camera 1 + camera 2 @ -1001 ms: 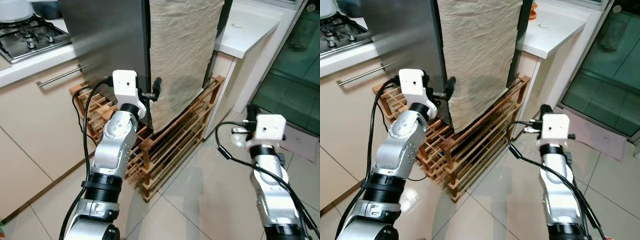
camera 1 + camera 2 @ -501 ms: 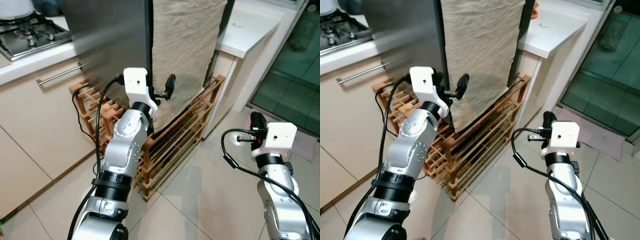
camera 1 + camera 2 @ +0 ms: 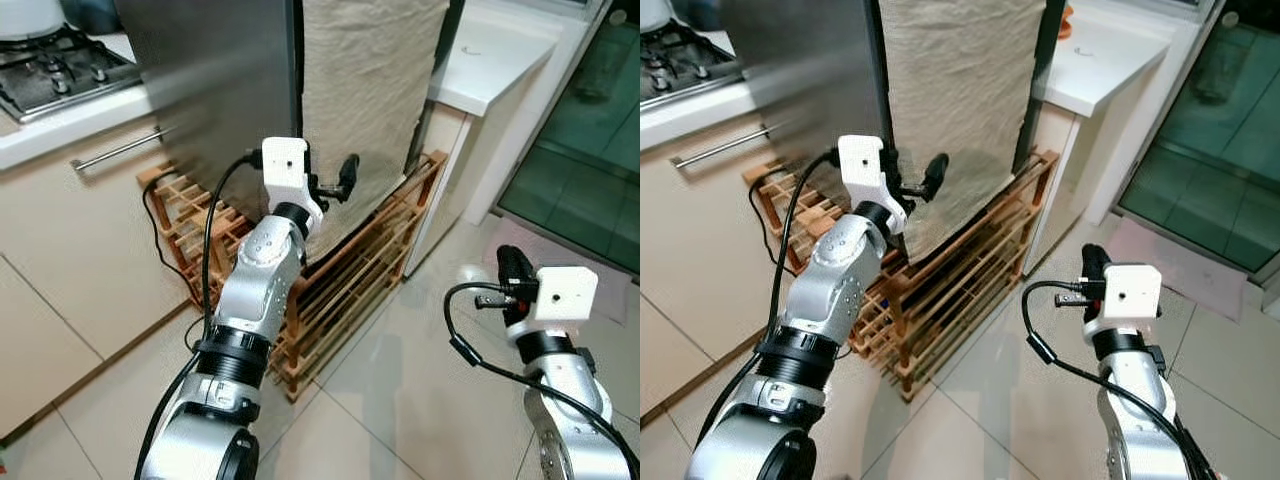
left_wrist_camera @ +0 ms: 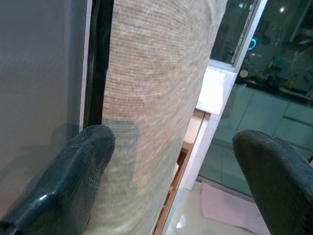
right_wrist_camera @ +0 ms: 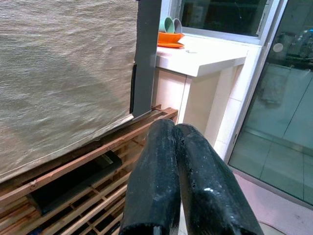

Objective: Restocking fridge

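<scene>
The left gripper [image 3: 335, 187], fingers apart, is reaching for the cloth-draped fridge [image 3: 365, 90] door edge on the wooden rack [image 3: 340, 290]; hook the edge squarely while the right gripper [image 3: 512, 275] is idling, fingers together

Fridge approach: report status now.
Left pincer open at fridge corner. Right pincer shut, low. Beige cloth drapes the front.
</scene>
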You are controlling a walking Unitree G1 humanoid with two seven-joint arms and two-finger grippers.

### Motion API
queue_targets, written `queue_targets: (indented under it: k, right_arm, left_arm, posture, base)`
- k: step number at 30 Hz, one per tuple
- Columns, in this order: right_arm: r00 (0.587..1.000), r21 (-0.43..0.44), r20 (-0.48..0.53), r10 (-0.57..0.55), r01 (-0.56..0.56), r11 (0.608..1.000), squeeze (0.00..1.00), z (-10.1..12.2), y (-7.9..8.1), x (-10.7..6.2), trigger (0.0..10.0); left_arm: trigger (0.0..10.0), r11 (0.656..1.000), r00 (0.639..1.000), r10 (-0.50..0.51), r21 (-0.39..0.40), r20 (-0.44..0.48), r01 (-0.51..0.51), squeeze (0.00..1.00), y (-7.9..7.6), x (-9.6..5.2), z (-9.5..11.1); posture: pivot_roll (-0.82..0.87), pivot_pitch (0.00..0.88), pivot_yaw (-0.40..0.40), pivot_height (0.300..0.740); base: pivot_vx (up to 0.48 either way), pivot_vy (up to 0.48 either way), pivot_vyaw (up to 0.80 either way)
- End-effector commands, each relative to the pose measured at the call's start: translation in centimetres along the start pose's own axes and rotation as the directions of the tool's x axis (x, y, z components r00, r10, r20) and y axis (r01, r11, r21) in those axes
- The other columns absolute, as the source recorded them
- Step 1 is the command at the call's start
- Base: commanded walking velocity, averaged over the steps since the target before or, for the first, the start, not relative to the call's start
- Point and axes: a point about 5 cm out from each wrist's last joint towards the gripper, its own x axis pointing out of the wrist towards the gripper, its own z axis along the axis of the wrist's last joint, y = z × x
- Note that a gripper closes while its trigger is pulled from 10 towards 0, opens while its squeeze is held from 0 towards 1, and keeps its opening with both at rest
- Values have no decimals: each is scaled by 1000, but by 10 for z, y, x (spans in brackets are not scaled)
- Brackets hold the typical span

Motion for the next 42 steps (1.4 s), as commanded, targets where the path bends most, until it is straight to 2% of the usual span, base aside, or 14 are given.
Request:
queue_targets:
  k: [1,5,12,20,23,24,25,27,30,33,35,38,41,42]
  right_arm:
    - [1000,0,5,0,0,1000,0,5,-2,-2,10000]
    - [1000,5,1,17,-17,1000,0,5,0,-4,10000]
    - [999,14,-2,40,-40,999,0,5,5,-4,10000]
    - [999,22,-11,42,-41,999,0,3,7,-5,10000]
    - [999,25,-14,44,-44,999,0,2,8,-5,10000]
    - [999,30,-16,43,-42,999,0,2,8,-4,10000]
    - [999,34,-17,43,-42,999,0,2,8,-3,10000]
    - [999,34,-16,42,-42,999,0,2,8,-2,10000]
    - [999,33,-14,43,-43,999,0,2,8,-1,10000]
    - [999,32,-13,44,-44,999,0,2,7,0,10000]
    - [999,31,-13,44,-44,999,0,2,6,0,10000]
    - [999,32,-14,50,-49,998,0,2,7,1,10000]
    - [998,32,-21,55,-54,998,0,0,8,1,10000]
    - [998,32,-21,55,-54,998,0,0,8,1,10000]
  left_arm:
    - [10000,1000,1000,1,9,10,-1,0,-2,5,4]
    - [10000,1000,1000,10,9,21,-10,0,0,8,6]
    - [10000,999,999,32,29,-12,-31,0,4,13,0]
    - [10000,997,997,74,-2,-13,-74,0,12,14,0]
    - [10000,997,997,77,-25,-29,-77,0,11,14,-4]
    - [10000,995,995,83,-59,-51,-86,0,11,15,-7]
    - [10000,992,995,71,-94,-74,-78,0,7,16,-11]
    - [10000,995,996,44,-88,-73,-51,0,2,18,-11]
    - [10000,998,998,-14,-57,-55,11,0,-8,20,-8]
    - [10000,998,997,-66,9,-41,66,0,-17,22,-6]
    - [10000,997,997,-70,16,-43,71,0,-18,22,-6]
    - [10000,994,995,-76,71,-63,81,0,-24,25,-9]
    - [10000,991,991,-114,63,-70,118,0,-40,29,-9]
    - [10000,991,991,-114,63,-70,118,0,-40,29,-9]
  posture:
    - [-204,0,-32,740]
    - [-204,0,-32,740]
    - [-202,0,-32,740]
    - [-198,0,-26,740]
    - [-196,0,-25,740]
    - [-195,0,-25,740]
    - [-193,0,-24,740]
    - [-193,0,-24,740]
    - [-192,0,-23,740]
    - [-189,0,-23,740]
    - [-188,0,-23,740]
    - [-187,0,-24,740]
    - [-188,0,-24,740]
    - [-188,0,-24,740]
  base:
    - [0,0,0]
    - [0,0,0]
    - [0,0,0]
    - [0,0,0]
    - [0,0,0]
    - [0,0,0]
    - [0,0,0]
    - [0,0,0]
    - [0,0,0]
    - [0,0,0]
    - [0,0,0]
    - [0,0,0]
    - [0,0,0]
    - [0,0,0]
